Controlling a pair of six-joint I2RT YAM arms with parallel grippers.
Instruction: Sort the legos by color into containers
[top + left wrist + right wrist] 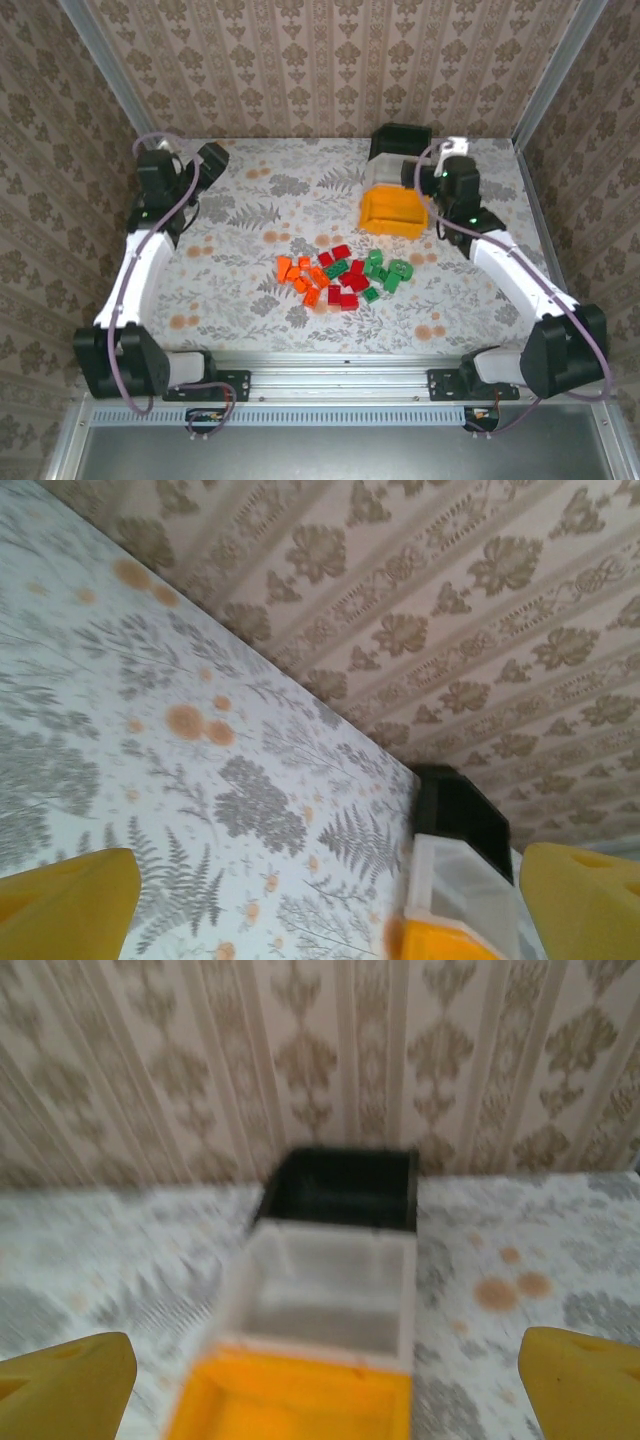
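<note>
1. Your left gripper point(330, 905) is hanging over the far left of the flowery white table point(240, 300). Its yellow fingers point(60, 900) are standing wide apart and are holding nothing.
2. The small plastic studded legos point(340, 275) are lying in a loose heap in the middle of the table, nearer to you than both grippers. The heap is running side to side, with the orange bricks point(300, 275) on the left, the red bricks point(345, 285) in the middle and the green bricks point(385, 270) on the right.
3. The three open plastic containers are sitting at the back right in a line running front to back. The orange-yellow bin point(385, 222) is nearest the heap, the white bin point(330, 1310) is right behind it and the black bin point(400, 135) is by the wall.
4. Your right gripper point(325, 1385) is hovering just beside the bins and looking along the line. Its own fingers point(580, 1380) are spread wide and empty.
5. I think the right arm is sitting nearer, closest to the green end. The left arm is facing the orange end from farther off.
</note>
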